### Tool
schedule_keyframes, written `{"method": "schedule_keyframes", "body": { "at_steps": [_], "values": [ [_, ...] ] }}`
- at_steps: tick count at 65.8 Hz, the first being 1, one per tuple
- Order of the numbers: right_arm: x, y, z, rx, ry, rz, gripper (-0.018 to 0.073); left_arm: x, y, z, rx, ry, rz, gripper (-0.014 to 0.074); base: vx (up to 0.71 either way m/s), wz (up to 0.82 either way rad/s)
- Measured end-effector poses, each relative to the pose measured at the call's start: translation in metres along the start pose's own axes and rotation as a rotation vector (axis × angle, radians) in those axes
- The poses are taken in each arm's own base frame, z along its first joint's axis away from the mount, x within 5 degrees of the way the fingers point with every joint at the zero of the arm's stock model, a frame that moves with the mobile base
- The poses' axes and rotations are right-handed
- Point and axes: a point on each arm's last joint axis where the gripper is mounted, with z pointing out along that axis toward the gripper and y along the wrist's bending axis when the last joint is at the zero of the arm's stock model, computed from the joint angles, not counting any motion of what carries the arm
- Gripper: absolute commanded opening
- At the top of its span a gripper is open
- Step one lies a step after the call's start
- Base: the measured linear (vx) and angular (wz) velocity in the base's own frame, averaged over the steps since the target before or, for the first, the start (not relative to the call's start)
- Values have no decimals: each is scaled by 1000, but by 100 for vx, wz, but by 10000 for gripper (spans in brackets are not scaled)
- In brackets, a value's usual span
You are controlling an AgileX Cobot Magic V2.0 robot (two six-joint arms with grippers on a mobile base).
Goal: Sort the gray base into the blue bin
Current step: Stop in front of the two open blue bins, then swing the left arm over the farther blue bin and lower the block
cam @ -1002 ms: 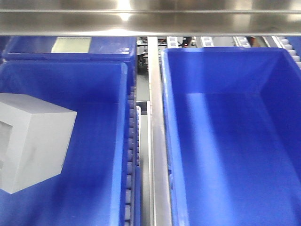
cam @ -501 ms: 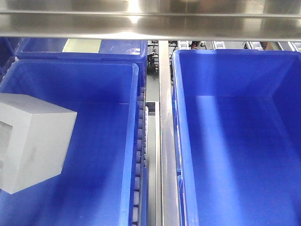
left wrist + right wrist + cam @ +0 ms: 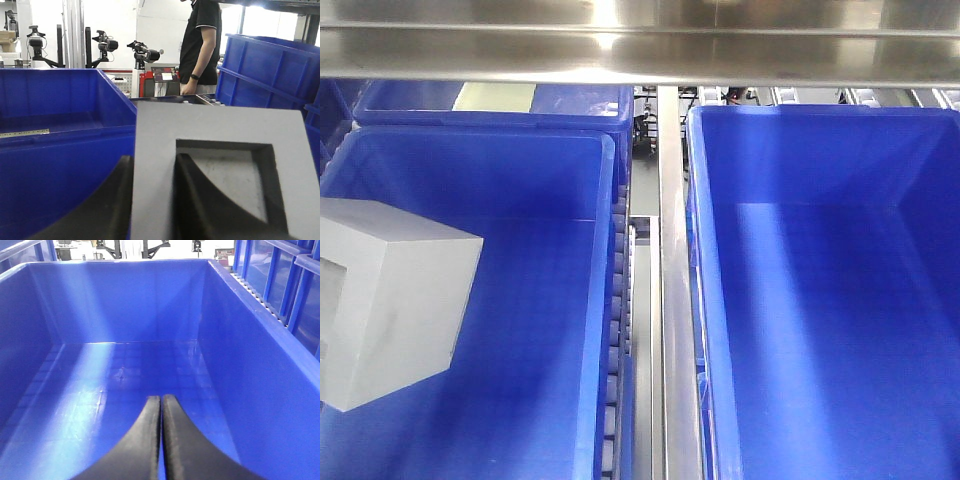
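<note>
The left end effector (image 3: 153, 162) grips the gray base (image 3: 220, 125), one finger outside its wall and the other in the square recess. The right end effector (image 3: 161, 405) is closed on nothing above the floor of another blue crate (image 3: 250, 365). The gray base hangs over the left part of the blue bin (image 3: 530, 330).

My left gripper (image 3: 153, 159) carries two matte black fingers (image 3: 100, 210), broad at the base, each sweeping in a smooth curve up to a narrower tip. My right gripper (image 3: 161, 397) is built alike: two black fingers (image 3: 142, 440) with a faint sheen, flaring wide toward me and tapering to slim rounded tips, even in colour throughout.
</note>
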Motion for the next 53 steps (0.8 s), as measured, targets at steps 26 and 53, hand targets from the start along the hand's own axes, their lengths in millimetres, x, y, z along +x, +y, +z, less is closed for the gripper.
{"method": "schedule_keyframes", "body": {
  "at_steps": [26, 53],
  "values": [
    [0, 0, 0, 0, -1, 0, -5, 8, 0, 17, 5, 70, -1, -6, 0, 0],
    [0, 0, 0, 0, -2, 0, -5, 28, -54, 81, 281, 46, 25, -6, 0, 0]
  ]
}}
